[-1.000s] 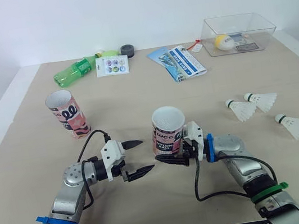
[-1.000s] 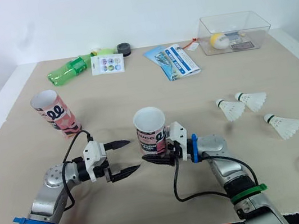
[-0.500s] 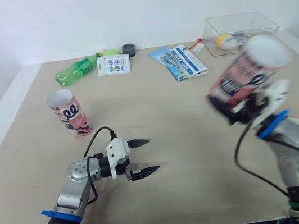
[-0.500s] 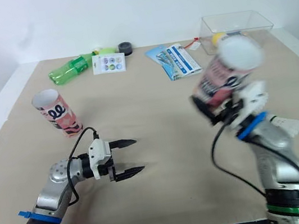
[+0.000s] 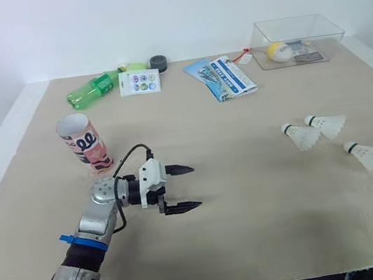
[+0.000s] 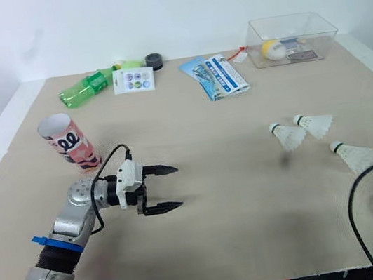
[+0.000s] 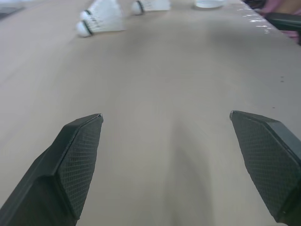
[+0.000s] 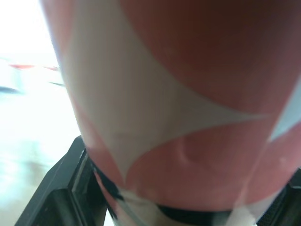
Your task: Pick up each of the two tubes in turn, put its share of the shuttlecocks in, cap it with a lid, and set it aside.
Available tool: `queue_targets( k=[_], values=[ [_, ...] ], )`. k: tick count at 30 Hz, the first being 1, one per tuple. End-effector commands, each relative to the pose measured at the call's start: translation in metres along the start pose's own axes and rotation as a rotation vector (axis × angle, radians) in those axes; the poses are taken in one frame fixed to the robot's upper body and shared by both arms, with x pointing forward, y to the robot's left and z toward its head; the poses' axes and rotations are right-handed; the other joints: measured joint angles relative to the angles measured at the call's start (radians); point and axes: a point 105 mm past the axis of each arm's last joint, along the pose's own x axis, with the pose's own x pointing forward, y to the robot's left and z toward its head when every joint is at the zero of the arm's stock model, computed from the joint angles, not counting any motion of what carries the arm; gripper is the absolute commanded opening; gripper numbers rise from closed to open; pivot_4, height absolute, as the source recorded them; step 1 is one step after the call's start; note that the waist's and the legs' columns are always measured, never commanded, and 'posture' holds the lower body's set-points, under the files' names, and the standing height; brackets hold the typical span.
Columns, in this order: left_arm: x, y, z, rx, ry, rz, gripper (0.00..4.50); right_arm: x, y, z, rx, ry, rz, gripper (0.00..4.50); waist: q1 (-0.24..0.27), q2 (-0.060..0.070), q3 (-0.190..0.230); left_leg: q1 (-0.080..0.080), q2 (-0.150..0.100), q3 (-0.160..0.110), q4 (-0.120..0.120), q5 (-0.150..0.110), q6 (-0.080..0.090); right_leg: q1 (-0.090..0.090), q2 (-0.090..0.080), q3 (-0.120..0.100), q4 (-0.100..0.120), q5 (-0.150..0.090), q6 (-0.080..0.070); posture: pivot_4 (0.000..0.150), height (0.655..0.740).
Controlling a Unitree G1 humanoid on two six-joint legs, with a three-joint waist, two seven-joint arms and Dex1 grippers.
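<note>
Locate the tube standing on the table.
Head views: the pink tube stands on the left of the table, between the green bottle and the left end effector.

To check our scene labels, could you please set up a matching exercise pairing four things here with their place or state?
1 standing tube
2 held tube
3 left gripper
4 yellow ball

A inside the clear box
B open, over the table
C clamped in the right gripper
D upright on the table

Pairs: 1-D, 2-C, 3-B, 4-A

Silver left arm [image 5: 102, 209], blue band [image 5: 82, 241], black cable [image 5: 136, 147], black-fingered left tool [image 5: 195, 185]
</note>
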Motion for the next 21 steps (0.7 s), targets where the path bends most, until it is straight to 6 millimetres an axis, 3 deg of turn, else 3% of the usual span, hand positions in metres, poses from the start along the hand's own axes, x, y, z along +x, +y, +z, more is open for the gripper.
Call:
queue_targets(
  k=[1,14,21],
  values=[
    [0.004,-0.002,0.011,0.030,-0.036,-0.034,4.50,0.003,-0.020,0.001,-0.010,0.005,-0.093,3.78,-0.002,0.000,0.000,0.001,0.000,0.000,0.000,0.000,0.000,0.000,0.000,0.000,0.000,0.001,0.000,0.150,0.7400],
    [0.009,-0.027,0.029,-0.016,-0.090,-0.129,4.50,0.030,-0.036,-0.051,0.149,0.159,-0.180,3.78,-0.003,0.002,0.000,0.001,0.000,0.000,-0.001,0.001,0.002,0.001,0.001,0.001,0.000,0.000,0.000,0.150,0.7400],
    [0.007,-0.027,0.029,-0.015,-0.077,-0.117,4.50,0.035,-0.042,-0.073,0.173,0.215,-0.209,3.78,-0.003,0.002,0.000,0.002,0.000,0.000,0.000,0.001,0.002,0.001,0.001,0.002,0.000,0.000,0.000,0.150,0.7400]
  ],
)
